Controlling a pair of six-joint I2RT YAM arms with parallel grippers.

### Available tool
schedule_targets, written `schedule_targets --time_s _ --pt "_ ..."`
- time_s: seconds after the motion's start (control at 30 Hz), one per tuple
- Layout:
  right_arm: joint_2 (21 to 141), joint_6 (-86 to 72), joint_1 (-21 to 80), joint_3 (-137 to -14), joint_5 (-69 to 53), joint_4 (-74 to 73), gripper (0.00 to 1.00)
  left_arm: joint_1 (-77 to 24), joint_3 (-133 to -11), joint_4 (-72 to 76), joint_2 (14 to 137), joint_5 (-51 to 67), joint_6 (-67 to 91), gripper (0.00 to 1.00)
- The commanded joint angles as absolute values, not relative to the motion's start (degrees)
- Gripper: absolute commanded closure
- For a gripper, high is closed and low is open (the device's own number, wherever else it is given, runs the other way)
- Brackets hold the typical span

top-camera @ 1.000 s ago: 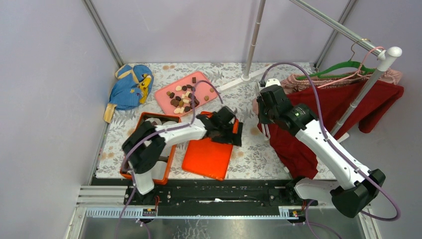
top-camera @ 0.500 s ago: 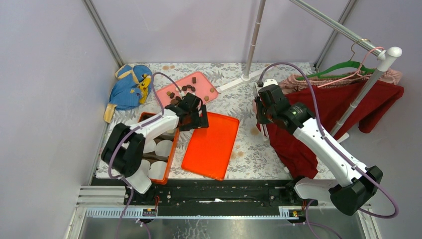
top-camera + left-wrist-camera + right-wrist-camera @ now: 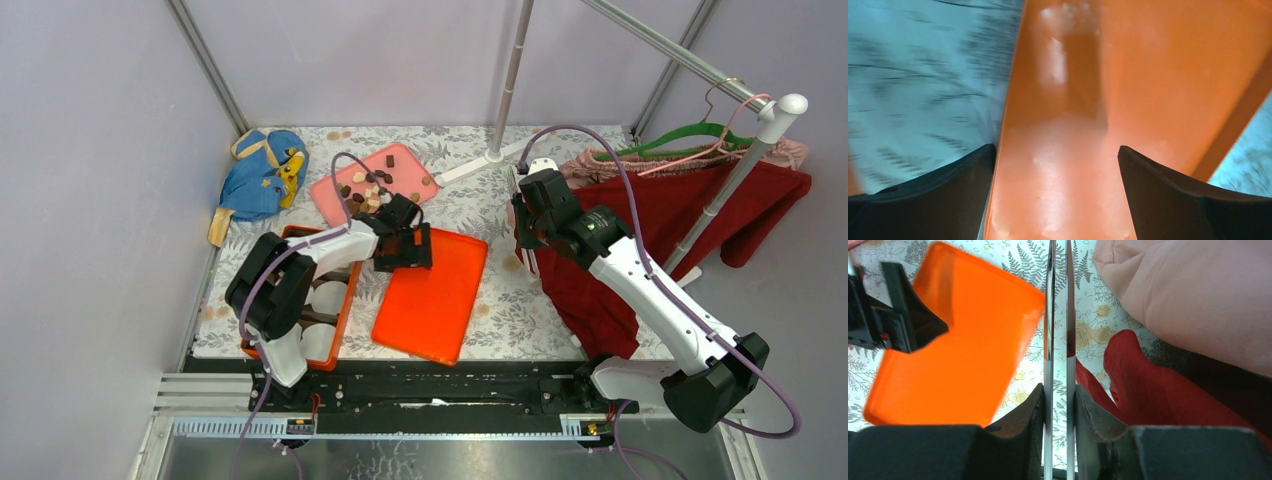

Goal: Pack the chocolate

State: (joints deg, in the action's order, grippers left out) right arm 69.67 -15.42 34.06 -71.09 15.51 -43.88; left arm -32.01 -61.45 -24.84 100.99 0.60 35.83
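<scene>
The chocolate (image 3: 368,188) lies as several small dark, tan and cream pieces on a pink tray (image 3: 330,205) at the back left. An orange box (image 3: 346,300) with white paper liners (image 3: 326,296) stands near left. Its flat orange lid (image 3: 432,298) lies beside it. My left gripper (image 3: 405,246) is open over the lid's far left edge; in the left wrist view (image 3: 1055,165) the lid (image 3: 1083,100) fills the gap between the jaws. My right gripper (image 3: 530,215) is shut on metal tongs (image 3: 1058,315) over the cloth, right of the lid (image 3: 963,355).
A blue cloth bag (image 3: 262,172) lies at the back left. Red cloth (image 3: 650,235) and pink cloth (image 3: 1188,295) cover the right side under a clothes rail (image 3: 740,165) with a green hanger (image 3: 700,135). A white pole (image 3: 510,80) stands at the back.
My left gripper swung from the lid's far right corner toward the pink tray, then back onto the lid's left edge. The lid shifted slightly right. The right arm barely moved.
</scene>
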Motion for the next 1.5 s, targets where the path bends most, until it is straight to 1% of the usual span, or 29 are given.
schedule_targets --time_s 0.0,0.07,0.17,0.3,0.43,0.6,0.73,0.87,1.1,1.17,1.47 --pt "68.85 -14.64 33.69 -73.5 17.27 -42.21 0.79 -39.51 -64.91 -18.99 103.7 10.72 38.64 0.01" --pt "69.11 -14.5 33.69 -73.98 17.48 -42.18 0.79 -42.61 -67.04 -17.37 105.44 13.16 40.66 0.01" --pt "69.12 -14.75 33.69 -74.4 17.33 -42.25 0.78 -44.46 -70.53 -17.63 107.3 12.44 41.57 0.01" --pt "68.99 -14.86 33.68 -74.21 16.97 -42.12 0.79 -44.03 -74.79 -21.72 107.5 7.58 38.91 0.01" --pt "69.08 -14.85 33.71 -73.85 16.45 -41.82 0.79 -40.88 -78.5 -25.23 106.6 5.8 35.94 0.01" --pt "69.07 -14.94 33.71 -73.57 15.97 -41.43 0.79 -33.85 -82.69 -26.1 106.94 2.09 34.74 0.01" --pt "69.17 -15.18 33.67 -73.48 14.99 -41.23 0.79 -29.55 -89.01 -24.54 112.11 0.18 35.16 0.02" --pt "69.42 -15.29 33.75 -73.68 14.22 -41.69 0.79 -27.37 -97.16 -22.53 118.67 -1.49 36.56 0.02" --pt "69.8 -15.65 33.74 -73.02 12.91 -41.79 0.79 -26.02 -111.03 -21.97 129.37 -0.27 37.74 0.02" --pt "70.15 -15.65 33.72 -72.82 12.78 -41.61 0.79 -26.02 -113.54 -21.95 131.85 2.33 37.76 0.02" --pt "72.27 -14.61 33.72 -73.43 12.39 -41.23 0.79 -25.28 -115.3 -19.73 137.67 3.57 38.62 0.02"
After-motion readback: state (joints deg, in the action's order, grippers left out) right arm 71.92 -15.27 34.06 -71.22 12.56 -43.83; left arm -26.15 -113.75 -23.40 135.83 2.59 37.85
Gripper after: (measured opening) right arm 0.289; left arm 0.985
